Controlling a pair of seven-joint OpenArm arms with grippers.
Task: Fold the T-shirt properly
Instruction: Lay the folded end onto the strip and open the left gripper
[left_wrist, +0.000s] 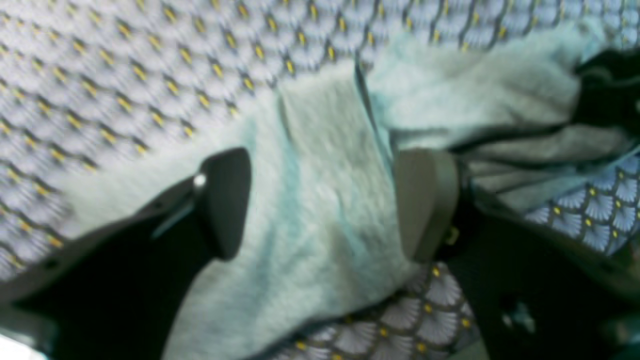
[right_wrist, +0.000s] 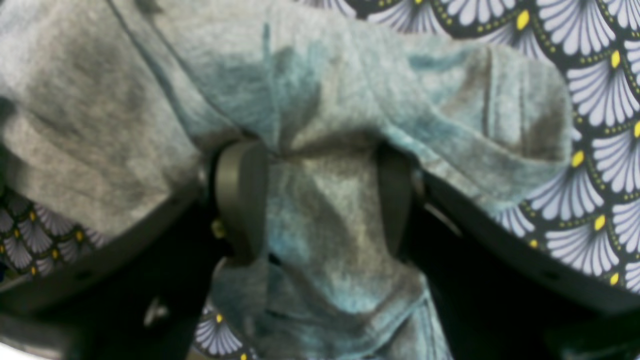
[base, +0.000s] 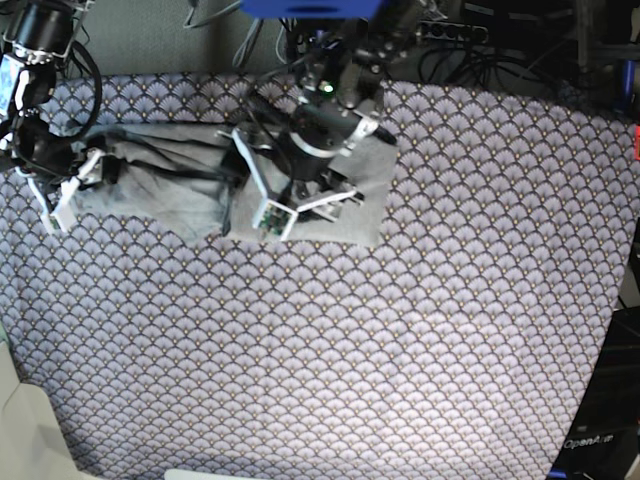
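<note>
The light grey T-shirt (base: 165, 180) lies crumpled on the far left part of the table, reaching from the left arm to the right arm. My left gripper (left_wrist: 325, 205) hovers over the shirt's right part (left_wrist: 320, 165); its jaws stand apart with flat cloth beneath them, gripping nothing. In the base view this left gripper (base: 325, 200) points down at the shirt's near edge. My right gripper (right_wrist: 317, 200) is open over a bunched fold of the T-shirt (right_wrist: 325, 210), holding nothing, at the shirt's left end (base: 85, 180).
The purple-grey scallop-patterned table cloth (base: 400, 350) covers the whole table. Cables and dark equipment (base: 460, 40) crowd the back edge. A pale box corner (base: 30, 430) sits at the near left, and the table's right edge (base: 625, 260) drops into darkness.
</note>
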